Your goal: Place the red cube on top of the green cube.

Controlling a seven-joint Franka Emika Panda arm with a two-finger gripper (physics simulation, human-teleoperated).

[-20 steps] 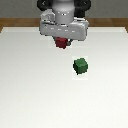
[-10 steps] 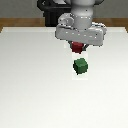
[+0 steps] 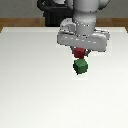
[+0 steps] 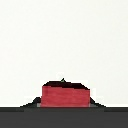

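Pincer (image 3: pixel 80 53): one red cube (image 3: pixel 79 52), one green cube (image 3: pixel 80 66).

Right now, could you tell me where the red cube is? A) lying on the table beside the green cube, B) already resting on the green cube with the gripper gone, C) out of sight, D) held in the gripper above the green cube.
D: in the exterior view the red cube sits under the gripper, raised just above the green cube on the white table.
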